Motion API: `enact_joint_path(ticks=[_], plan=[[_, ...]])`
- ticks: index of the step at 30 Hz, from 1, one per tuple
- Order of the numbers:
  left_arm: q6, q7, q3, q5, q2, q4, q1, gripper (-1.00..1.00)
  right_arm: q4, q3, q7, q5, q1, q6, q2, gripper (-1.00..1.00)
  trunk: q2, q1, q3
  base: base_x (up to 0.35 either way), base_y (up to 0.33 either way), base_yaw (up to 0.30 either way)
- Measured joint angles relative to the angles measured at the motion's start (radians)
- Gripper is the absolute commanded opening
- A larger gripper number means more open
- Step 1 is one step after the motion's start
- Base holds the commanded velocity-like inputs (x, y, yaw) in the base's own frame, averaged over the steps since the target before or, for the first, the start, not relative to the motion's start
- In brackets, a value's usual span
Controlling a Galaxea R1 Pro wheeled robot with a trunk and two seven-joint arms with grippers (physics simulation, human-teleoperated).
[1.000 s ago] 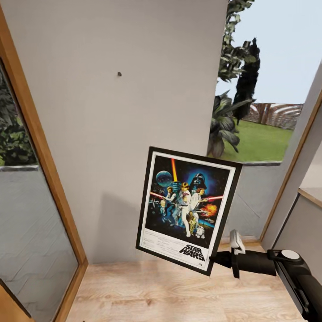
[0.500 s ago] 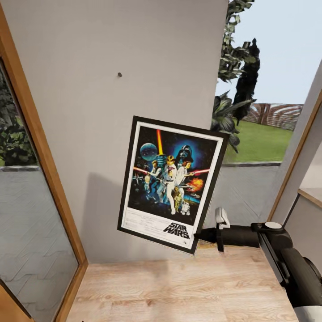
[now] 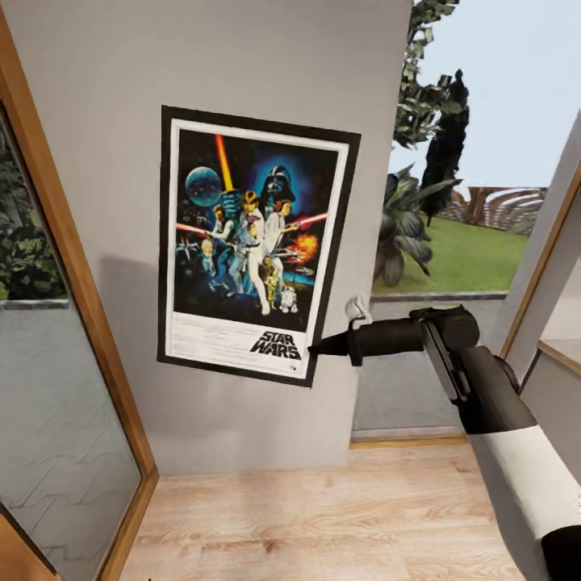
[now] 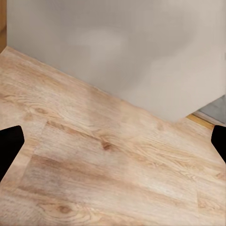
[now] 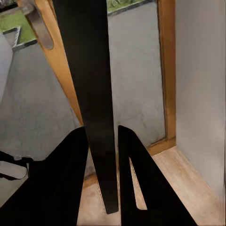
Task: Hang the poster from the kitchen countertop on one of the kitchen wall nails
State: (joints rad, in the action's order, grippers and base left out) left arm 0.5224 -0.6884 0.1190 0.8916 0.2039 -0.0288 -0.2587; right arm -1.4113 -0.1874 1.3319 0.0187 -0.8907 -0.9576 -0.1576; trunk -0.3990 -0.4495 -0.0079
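Head view showed that I had the poster (image 3: 254, 242) in front of the pale grey wall (image 3: 105, 73), high up and slightly tilted, where I judged a nail would catch its frame. My right hand (image 3: 316, 350) was clamped on its lower right corner, keeping the artwork clear; the left hand's fingertips (image 4: 9, 146) were spread apart over the wooden floor (image 4: 108, 165), holding nothing.

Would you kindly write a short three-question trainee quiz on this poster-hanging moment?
1. True or false: the right pincer grips the poster at its lower corner.
2. Beneath the left pincer lies: A) carpet B) wooden floor C) countertop?
3. Fill in: the poster is held in front of the pale grey ____.

Key: 1 true; 2 B; 3 wall.
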Motion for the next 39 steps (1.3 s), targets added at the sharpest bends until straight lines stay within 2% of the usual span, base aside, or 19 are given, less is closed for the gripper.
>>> enact_joint_path(ticks=[1,2,4,8,11,13,20,39], plan=[[0.000,0.000,0.000,0.000,0.000,0.000,0.000,1.00,0.037,-0.017,0.000,-0.003,-0.078,-0.019,0.012,-1.00,0.001,0.000,0.000,0.000,0.000,0.000],[0.000,0.001,0.000,0.000,0.000,0.000,0.000,1.00,0.051,-0.019,0.000,0.000,-0.102,-0.024,0.015,-1.00,0.000,0.000,0.000,0.000,0.000,0.000],[0.000,0.001,0.000,0.000,0.000,0.000,0.000,1.00,0.123,-0.055,0.000,-0.001,-0.185,-0.031,0.035,-1.00,0.000,0.000,0.000,0.000,0.000,0.000],[0.000,0.001,0.000,0.000,0.000,0.000,0.000,1.00,0.197,-0.122,-0.011,-0.003,-0.280,-0.033,0.056,-1.00,0.000,0.000,0.000,0.000,0.000,0.000],[0.000,0.001,0.000,0.000,0.000,0.000,0.000,1.00,0.285,-0.141,-0.030,-0.005,-0.357,-0.033,0.066,-1.00,0.000,0.000,0.000,0.000,0.000,0.000],[0.000,0.001,0.000,0.000,0.000,0.000,0.000,1.00,0.329,-0.146,-0.035,-0.005,-0.389,-0.034,0.072,-1.00,0.000,0.000,0.000,0.000,0.000,0.000],[0.000,0.001,0.000,0.000,0.001,0.000,0.000,1.00,0.379,-0.150,-0.042,-0.030,-0.432,-0.036,0.078,-1.00,0.000,0.000,0.000,0.000,0.000,0.000],[0.000,0.001,0.000,0.000,0.002,0.000,0.000,1.00,0.379,-0.148,-0.041,-0.035,-0.445,-0.037,0.080,-1.00,0.000,0.000,0.000,0.000,0.000,0.000]])
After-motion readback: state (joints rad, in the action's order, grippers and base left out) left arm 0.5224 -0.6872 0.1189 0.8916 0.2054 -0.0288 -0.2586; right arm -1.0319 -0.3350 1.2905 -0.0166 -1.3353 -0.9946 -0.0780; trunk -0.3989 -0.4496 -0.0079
